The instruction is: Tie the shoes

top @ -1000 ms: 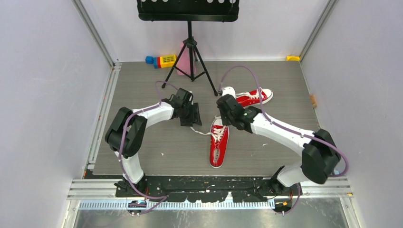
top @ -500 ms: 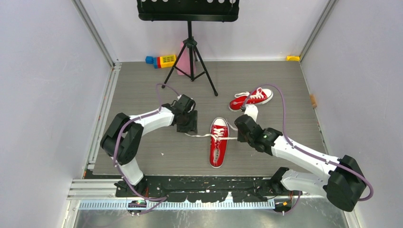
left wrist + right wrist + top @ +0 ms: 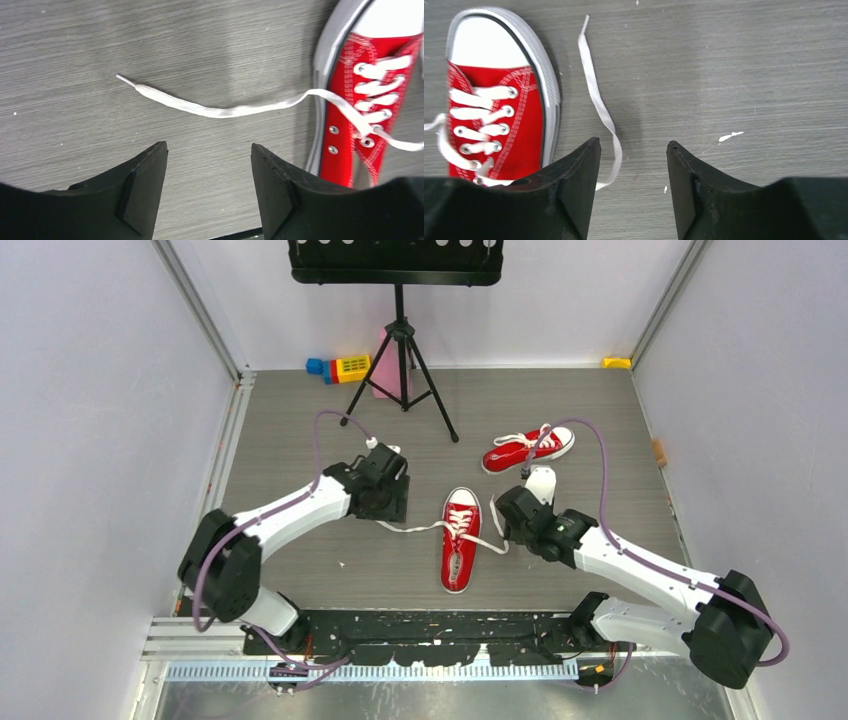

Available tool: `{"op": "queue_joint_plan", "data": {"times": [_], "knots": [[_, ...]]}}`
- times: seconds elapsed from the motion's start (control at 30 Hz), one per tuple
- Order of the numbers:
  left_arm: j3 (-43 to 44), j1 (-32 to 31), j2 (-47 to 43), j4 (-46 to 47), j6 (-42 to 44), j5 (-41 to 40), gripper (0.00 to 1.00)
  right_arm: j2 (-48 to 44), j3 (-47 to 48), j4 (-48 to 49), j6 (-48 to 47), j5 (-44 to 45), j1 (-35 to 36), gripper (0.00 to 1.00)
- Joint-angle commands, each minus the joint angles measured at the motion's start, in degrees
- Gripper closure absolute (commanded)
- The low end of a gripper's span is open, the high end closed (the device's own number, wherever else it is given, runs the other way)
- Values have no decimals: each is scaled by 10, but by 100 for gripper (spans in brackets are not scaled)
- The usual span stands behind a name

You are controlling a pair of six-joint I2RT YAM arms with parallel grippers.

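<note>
Grey wood-grain table [image 3: 300, 570] between pale walls [image 3: 100, 390]; two white arms [image 3: 300, 502] reach low, flanking a red canvas sneaker [image 3: 459, 540], left tool [image 3: 209, 150] and right tool [image 3: 634, 145] spread apart.

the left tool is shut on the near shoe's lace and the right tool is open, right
Not quite. The left tool is open, not shut: the left wrist view shows its fingers apart and the lace lying free on the table ahead of them. The right tool is open, as you said.
</note>
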Motion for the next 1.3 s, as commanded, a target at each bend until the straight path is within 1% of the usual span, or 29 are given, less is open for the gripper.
{"op": "queue_joint_plan", "data": {"times": [0.0,0.1,0.13,0.17,0.2,0.23,0.3,0.4,0.47,0.67,0.8,1.0,1.13,1.2,1.23,1.27], "knots": [[-42,1,-48,16,-60,-24,31,-7,49,2,-15,23,3,40],[-90,1,-73,44,-156,-63,22,-21,50,21,-32,12,3,40],[-102,1,-80,49,-193,-70,12,-26,49,26,-36,8,3,40],[-115,1,-85,59,-229,-72,6,-32,49,30,-41,6,3,40],[-124,2,-87,68,-266,-76,5,-38,48,34,-45,3,3,40],[-126,2,-84,63,-309,-85,5,-42,48,36,-51,2,3,39],[-110,2,-63,13,-409,-94,9,-53,49,38,-60,2,3,40],[-56,-3,-20,-54,-445,-88,9,-66,50,37,-74,5,3,40],[-25,-9,11,-97,-482,-95,12,-73,51,39,-80,5,3,40],[39,-27,82,-130,-507,-83,21,-82,51,40,-90,1,3,40],[66,-52,109,-145,-550,-92,24,-88,51,37,-94,-3,3,40],[85,-67,160,-129,-598,-84,31,-105,49,37,-97,-10,3,40],[103,-74,188,-117,-604,-84,35,-110,46,36,-96,-15,3,40],[116,-77,205,-119,-604,-93,39,-111,45,35,-94,-18,3,40],[122,-77,214,-120,-603,-97,46,-111,46,33,-92,-22,3,40],[127,-77,223,-121,-602,-100,55,-111,49,31,-90,-25,3,40]]}}
